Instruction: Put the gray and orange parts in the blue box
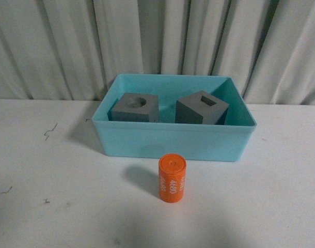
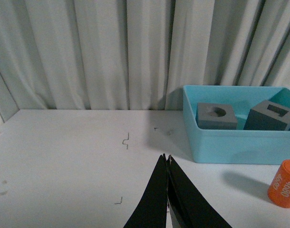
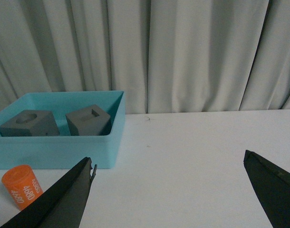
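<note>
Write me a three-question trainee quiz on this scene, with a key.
1. True or false: the orange cylinder lies inside the blue box.
2. In the front view, what is cut into the top of the gray cube further right? A: a round recess. B: a rectangular slot. C: nothing.
3. Fill in: the left gripper has its jaws ___.

Key
1. False: it stands upright on the table, in front of the box.
2. B.
3. Shut.
</note>
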Robot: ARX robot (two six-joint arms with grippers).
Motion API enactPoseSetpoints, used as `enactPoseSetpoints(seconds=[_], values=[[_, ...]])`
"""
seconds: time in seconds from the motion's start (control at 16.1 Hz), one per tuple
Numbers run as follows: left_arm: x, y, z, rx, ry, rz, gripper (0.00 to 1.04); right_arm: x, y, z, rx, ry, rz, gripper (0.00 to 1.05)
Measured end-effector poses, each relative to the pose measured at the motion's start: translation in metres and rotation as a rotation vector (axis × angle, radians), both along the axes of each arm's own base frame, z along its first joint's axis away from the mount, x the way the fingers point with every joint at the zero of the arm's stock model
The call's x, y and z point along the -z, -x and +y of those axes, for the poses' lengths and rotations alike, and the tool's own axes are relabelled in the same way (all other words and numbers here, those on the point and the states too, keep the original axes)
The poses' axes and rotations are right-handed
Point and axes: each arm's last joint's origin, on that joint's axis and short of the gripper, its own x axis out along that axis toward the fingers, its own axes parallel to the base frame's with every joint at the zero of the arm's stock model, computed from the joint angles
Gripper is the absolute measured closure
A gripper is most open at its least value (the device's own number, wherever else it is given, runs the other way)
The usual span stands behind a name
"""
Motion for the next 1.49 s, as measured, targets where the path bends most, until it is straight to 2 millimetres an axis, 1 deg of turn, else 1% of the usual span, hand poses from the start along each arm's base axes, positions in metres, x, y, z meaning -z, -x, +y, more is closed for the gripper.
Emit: enactPoseSetpoints(seconds=[0.25,0.31,0.43,0.74,0.81,0.87,0.93,0.99,1.05,1.12,1.3,1.36,1.43,1.49], values=[[0.000,0.000,0.000,0.001,0.000,-0.005,1.03,0.000,0.000,0.000,0.000,0.000,0.000,0.06],[0.000,0.000,0.000,0.001,0.000,-0.005,0.96,0.000,0.000,0.000,0.000,0.000,0.000,0.06],[0.000,0.000,0.000,0.001,0.000,-0.005,0.71,0.000,0.000,0.000,0.000,0.000,0.000,0.06],[0.000,0.000,0.000,0.001,0.000,-0.005,0.12,0.001,0.000,0.000,0.002,-0.002,0.019,0.06],[0.000,0.000,0.000,-0.001,0.000,-0.005,0.05,0.001,-0.002,-0.002,0.081,-0.072,0.288,0.06],[-0.001,0.000,0.000,0.002,0.000,-0.006,0.08,-0.007,-0.017,-0.009,0.115,-0.117,0.411,0.06],[0.000,0.000,0.000,0.001,0.000,-0.005,0.07,-0.020,-0.032,-0.018,0.088,-0.134,0.405,0.06],[0.000,0.000,0.000,0.001,0.000,-0.005,0.07,-0.034,-0.049,-0.024,-0.002,-0.096,0.386,0.06],[0.000,0.000,0.000,0.001,0.000,-0.005,0.07,-0.042,-0.067,-0.026,-0.123,-0.032,0.433,0.06],[0.000,0.000,0.000,0.002,0.000,-0.005,0.07,-0.037,-0.084,-0.021,-0.322,0.038,0.544,0.06],[0.000,0.000,0.000,0.001,0.000,-0.005,0.07,-0.025,-0.094,-0.014,-0.487,0.096,0.646,0.06],[0.000,0.000,0.000,0.001,0.000,-0.005,0.07,-0.024,-0.096,-0.013,-0.510,0.109,0.657,0.06],[0.000,0.000,0.000,0.001,0.000,-0.005,0.07,-0.019,-0.108,-0.007,-0.620,0.201,0.690,0.06],[0.000,0.000,0.000,0.001,0.000,-0.005,0.07,-0.024,-0.136,0.005,-0.739,0.371,0.634,0.06]])
